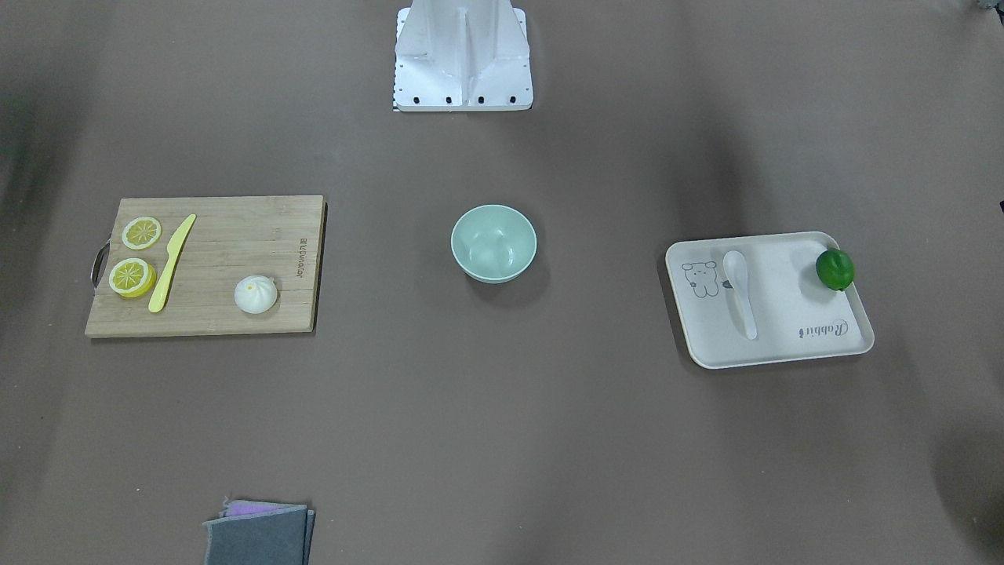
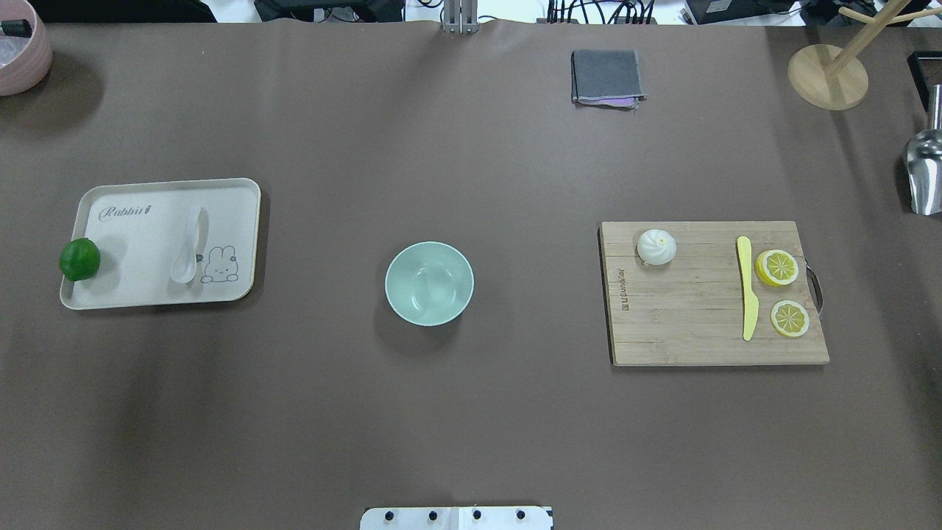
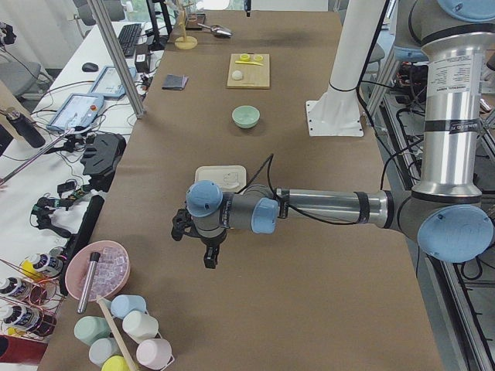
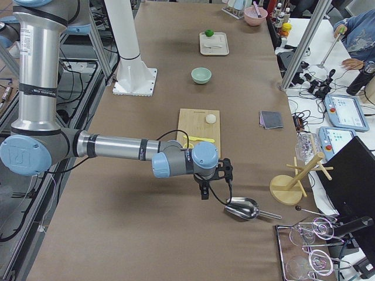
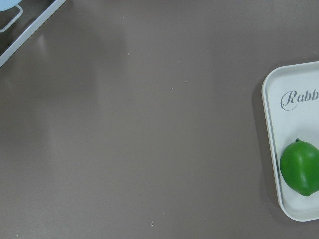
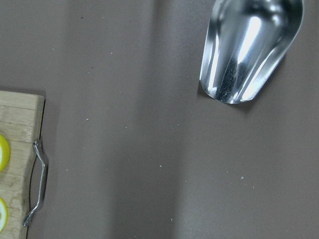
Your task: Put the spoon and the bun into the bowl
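Bowl (image 2: 429, 283), the landmark, is empty. Spoon (image 2: 188, 246) lies on a tray (image 2: 132, 291) to its left, bun (image 2: 656, 246) on a cutting board (image 2: 684, 324) to its right. Left gripper (image 3: 209, 261) and right gripper (image 4: 203, 193) hang farther from the bowl, beyond tray and board. Both are wide open and hold nothing.

Looks like a robotics lab rather than a kitchen. Holds a long desk (image 3: 309, 309) under a brown cover, with two grey-and-blue robot arms, the left arm (image 3: 325, 207) and the right arm (image 4: 117, 146), reaching over it beside a white pedestal (image 1: 463, 55) bolted down. Lines one side with aluminium posts (image 3: 116, 54). Crowds the neighbouring white bench (image 3: 31, 162) with a keyboard (image 3: 128, 35), touch panels (image 4: 343, 111), a dark monitor (image 4: 357, 175) and loose black cables (image 3: 69, 193). Sets kitchen things, a bowl (image 2: 412, 294) and a cutting board (image 2: 692, 324), among all that gear.
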